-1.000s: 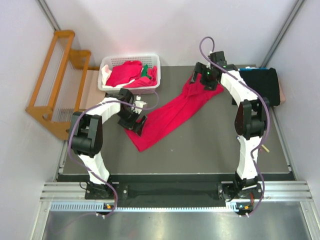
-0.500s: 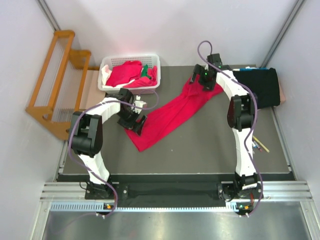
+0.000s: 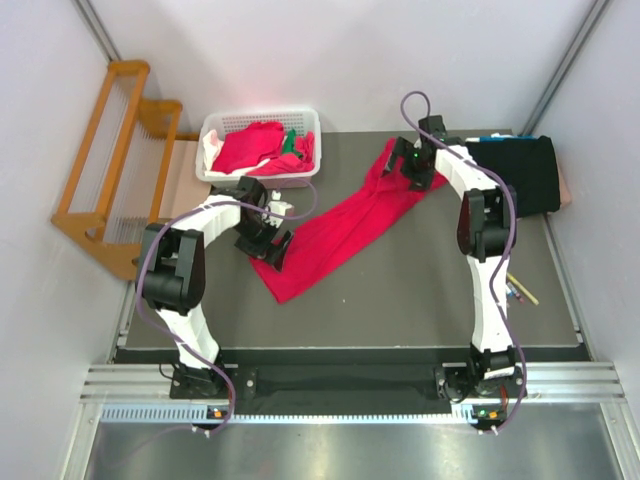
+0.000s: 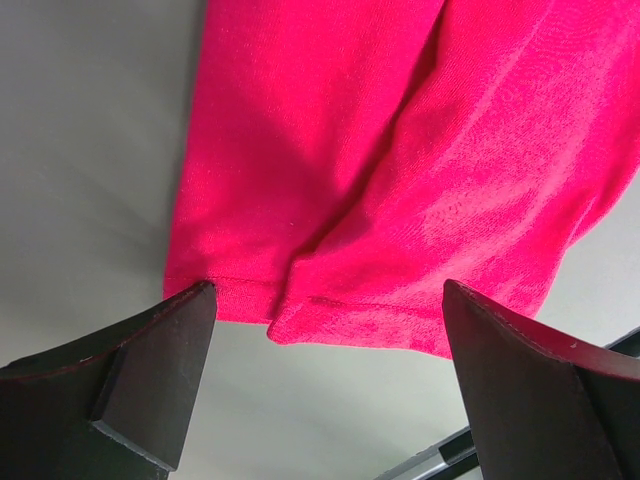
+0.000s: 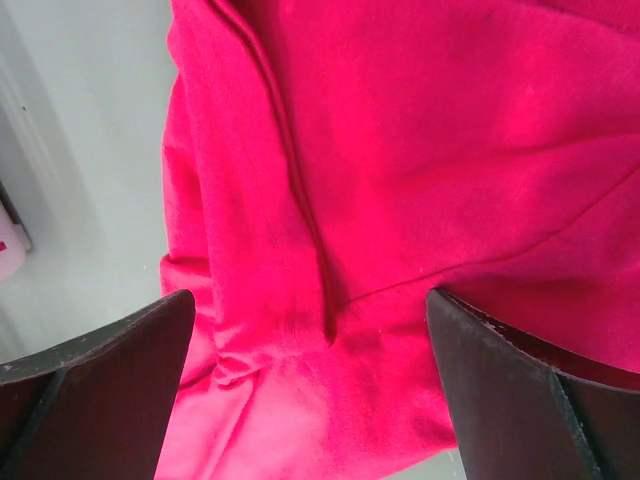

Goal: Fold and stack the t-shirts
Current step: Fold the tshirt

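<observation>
A crimson t-shirt [image 3: 345, 225] lies stretched out in a long diagonal band across the dark table, from near left to far right. My left gripper [image 3: 266, 243] hovers open over its near-left hem [image 4: 330, 300], nothing between the fingers. Over the shirt's far end [image 5: 400, 200], a bunched part with a seam, my right gripper [image 3: 408, 163] stands open and holds nothing. More red t-shirts [image 3: 250, 147], with bits of green [image 3: 290, 140] and white, fill the white basket [image 3: 258, 176]. A black t-shirt [image 3: 520, 175] lies folded at the far right.
A wooden rack [image 3: 110, 160] stands off the table's left side. Small pens or sticks [image 3: 520, 290] lie near the right edge. The table's rear edge and walls close in behind the basket.
The right gripper has shifted slightly over the shirt's far end, its arm drawing in toward the centre. The left arm and the shirt have stayed put.
</observation>
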`<state>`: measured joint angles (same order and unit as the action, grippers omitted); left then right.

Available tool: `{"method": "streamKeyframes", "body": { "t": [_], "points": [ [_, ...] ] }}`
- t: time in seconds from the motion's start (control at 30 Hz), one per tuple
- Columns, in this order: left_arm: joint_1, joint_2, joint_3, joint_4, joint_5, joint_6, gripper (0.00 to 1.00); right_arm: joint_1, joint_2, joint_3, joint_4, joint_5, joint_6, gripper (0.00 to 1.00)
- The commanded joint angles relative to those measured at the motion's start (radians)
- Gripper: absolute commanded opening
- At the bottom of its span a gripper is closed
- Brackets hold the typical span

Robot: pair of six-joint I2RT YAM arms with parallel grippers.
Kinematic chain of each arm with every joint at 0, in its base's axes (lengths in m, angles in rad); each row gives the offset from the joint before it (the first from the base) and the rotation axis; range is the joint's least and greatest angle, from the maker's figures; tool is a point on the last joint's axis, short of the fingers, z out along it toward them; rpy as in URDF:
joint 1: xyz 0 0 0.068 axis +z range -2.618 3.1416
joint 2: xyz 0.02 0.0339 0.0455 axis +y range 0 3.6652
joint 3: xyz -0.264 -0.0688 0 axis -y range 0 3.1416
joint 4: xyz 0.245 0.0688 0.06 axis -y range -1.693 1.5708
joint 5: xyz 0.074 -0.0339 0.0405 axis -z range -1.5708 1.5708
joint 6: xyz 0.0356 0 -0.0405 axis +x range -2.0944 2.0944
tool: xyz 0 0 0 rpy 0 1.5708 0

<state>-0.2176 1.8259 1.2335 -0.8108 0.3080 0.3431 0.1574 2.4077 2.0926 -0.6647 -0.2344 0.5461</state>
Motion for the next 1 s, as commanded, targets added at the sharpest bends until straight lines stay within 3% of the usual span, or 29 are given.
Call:
{"method": "streamKeyframes", "body": {
  "t": [0.0,0.13,0.43,0.73,0.97],
  "points": [
    [-0.011,0.01,-0.011,0.03,0.014,0.017,0.99,-0.036,0.065,0.078,-0.012,0.006,0.003,0.99],
    [-0.06,0.039,-0.034,0.009,0.006,0.022,0.99,-0.07,0.119,0.162,-0.009,-0.031,0.008,1.0],
    [-0.302,0.101,-0.126,-0.051,0.091,0.036,0.99,-0.124,0.142,0.219,0.037,-0.091,0.012,1.0],
    [-0.442,0.136,-0.058,-0.139,0.215,0.045,0.99,-0.136,0.122,0.215,0.074,-0.16,-0.012,1.0],
    [-0.381,0.084,0.044,-0.2,0.256,0.053,0.99,-0.044,-0.022,0.211,0.048,-0.117,-0.152,1.0]
  ]
}}
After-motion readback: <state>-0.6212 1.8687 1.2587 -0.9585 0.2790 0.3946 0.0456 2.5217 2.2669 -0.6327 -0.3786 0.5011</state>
